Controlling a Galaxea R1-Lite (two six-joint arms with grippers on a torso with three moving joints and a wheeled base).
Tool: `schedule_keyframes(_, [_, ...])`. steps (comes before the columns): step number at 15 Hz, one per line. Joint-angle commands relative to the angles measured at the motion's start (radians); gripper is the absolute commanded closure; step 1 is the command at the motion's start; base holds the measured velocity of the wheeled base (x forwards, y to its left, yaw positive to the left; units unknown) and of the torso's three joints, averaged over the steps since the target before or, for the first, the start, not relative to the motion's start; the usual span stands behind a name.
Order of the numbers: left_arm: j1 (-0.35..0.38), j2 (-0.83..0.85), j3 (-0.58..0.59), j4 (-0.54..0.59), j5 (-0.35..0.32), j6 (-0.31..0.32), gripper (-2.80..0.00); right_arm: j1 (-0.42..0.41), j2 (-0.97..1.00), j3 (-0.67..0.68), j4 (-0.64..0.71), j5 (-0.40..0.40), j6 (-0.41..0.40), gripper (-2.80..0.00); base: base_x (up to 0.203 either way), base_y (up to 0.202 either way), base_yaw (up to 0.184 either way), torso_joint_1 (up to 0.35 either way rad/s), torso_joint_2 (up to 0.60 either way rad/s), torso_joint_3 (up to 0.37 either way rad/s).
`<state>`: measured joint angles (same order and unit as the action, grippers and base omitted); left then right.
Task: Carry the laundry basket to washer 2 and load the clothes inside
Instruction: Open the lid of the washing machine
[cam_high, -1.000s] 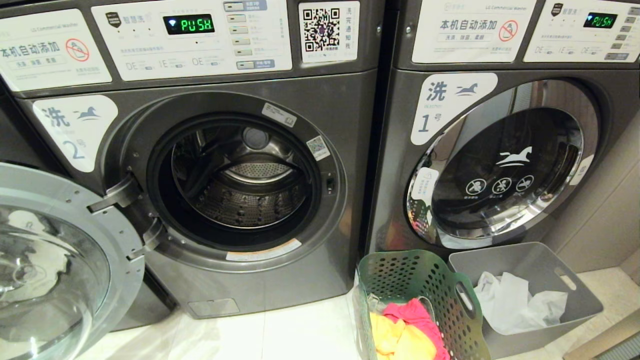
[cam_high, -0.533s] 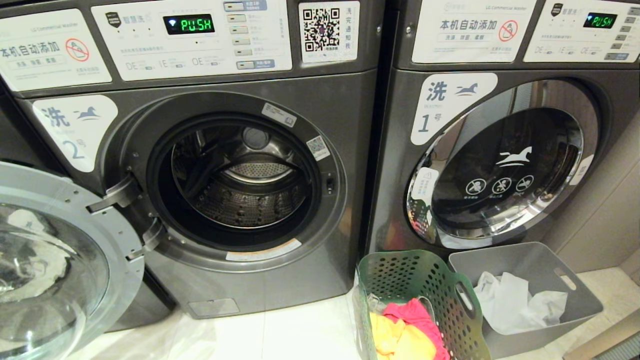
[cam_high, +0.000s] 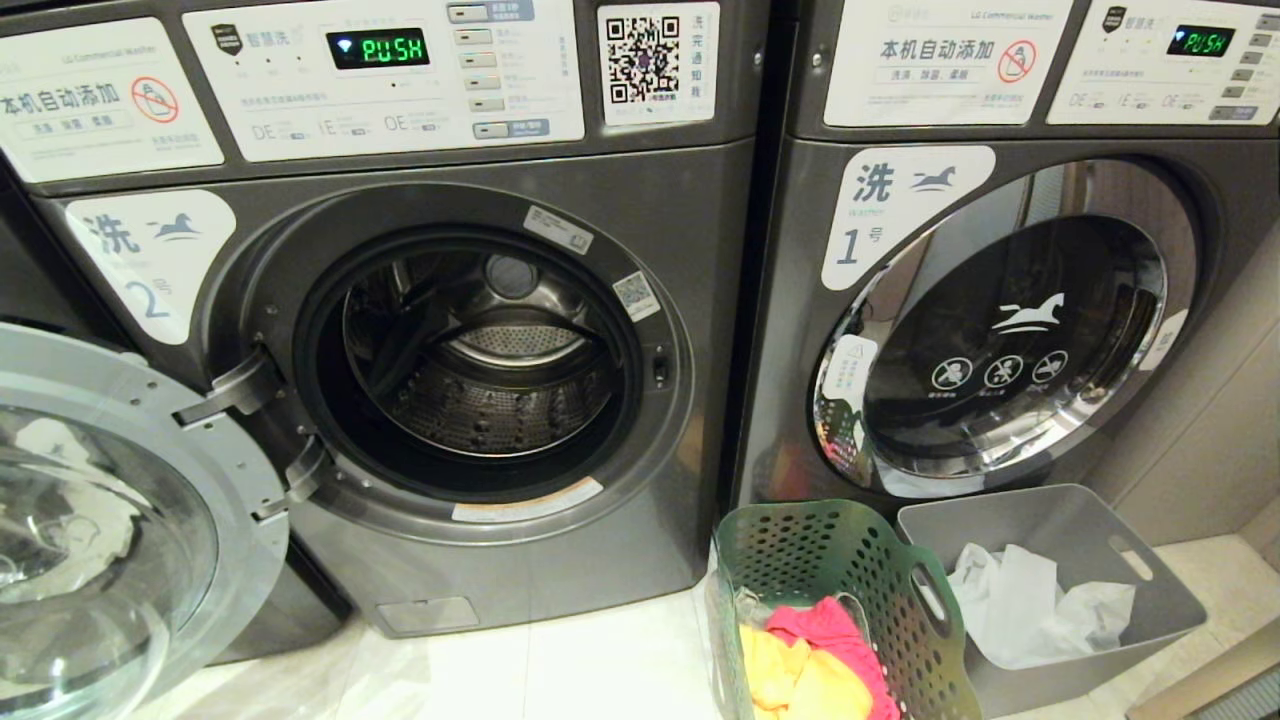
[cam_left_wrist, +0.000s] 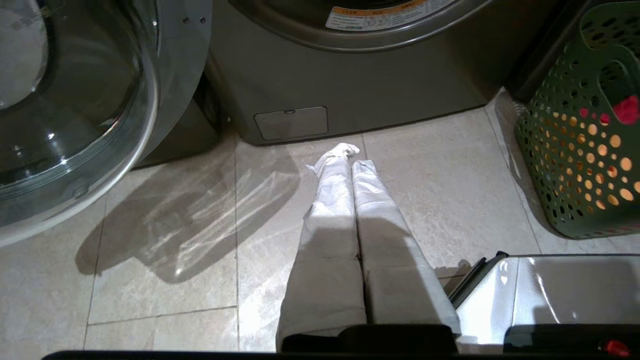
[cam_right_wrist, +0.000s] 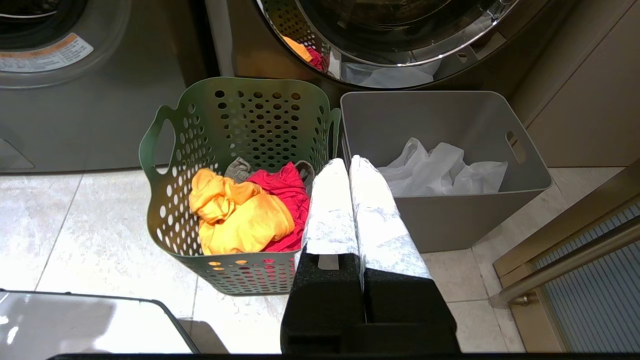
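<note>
Washer 2 (cam_high: 690, 260) stands with its round door (cam_high: 225, 470) swung open to the left and a bare steel drum inside. The green perforated laundry basket (cam_high: 850, 555) sits on the floor to the right of it, below washer 1, holding yellow and red clothes (cam_right_wrist: 245, 215). My left gripper (cam_left_wrist: 352, 156) is shut and empty, low over the tiles in front of washer 2, with the basket (cam_left_wrist: 575, 165) off to its side. My right gripper (cam_right_wrist: 348, 164) is shut and empty above the basket's (cam_right_wrist: 240, 110) rim next to the grey bin. Neither arm shows in the head view.
A grey bin (cam_high: 1165, 600) with a white plastic bag (cam_high: 1030, 600) stands right of the basket. Washer 1 (cam_high: 790, 330) has its door closed. A wall and a metal rail (cam_right_wrist: 575, 260) lie to the far right. Pale tiles (cam_high: 600, 660) run before washer 2.
Only the reflections in the open door's glass have shifted. The washers, the basket and the bin stand where they were.
</note>
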<state>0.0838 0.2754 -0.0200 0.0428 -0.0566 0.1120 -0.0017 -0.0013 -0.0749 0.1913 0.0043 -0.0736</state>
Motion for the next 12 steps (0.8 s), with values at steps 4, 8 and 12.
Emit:
schedule_keyframes(4, [-0.094, -0.132, -0.002, 0.011, 0.024, -0.023, 0.0, 0.0, 0.0, 0.001, 0.0, 0.0, -0.001, 0.0, 0.0, 0.0, 0.0, 0.0, 0.0, 0.0])
schedule_keyframes(8, [-0.087, -0.276, 0.005, 0.005, 0.051, -0.04, 0.0, 0.0, 0.0, 0.0, 0.002, 0.0, 0.002, 0.0, 0.0, 0.0, 0.0, 0.0, 0.0, 0.0])
schedule_keyframes(12, [-0.087, -0.275, 0.006, -0.001, 0.054, -0.043, 0.0, 0.0, 0.0, 0.0, 0.001, -0.001, 0.0, 0.0, 0.0, 0.0, 0.0, 0.0, 0.0, 0.0])
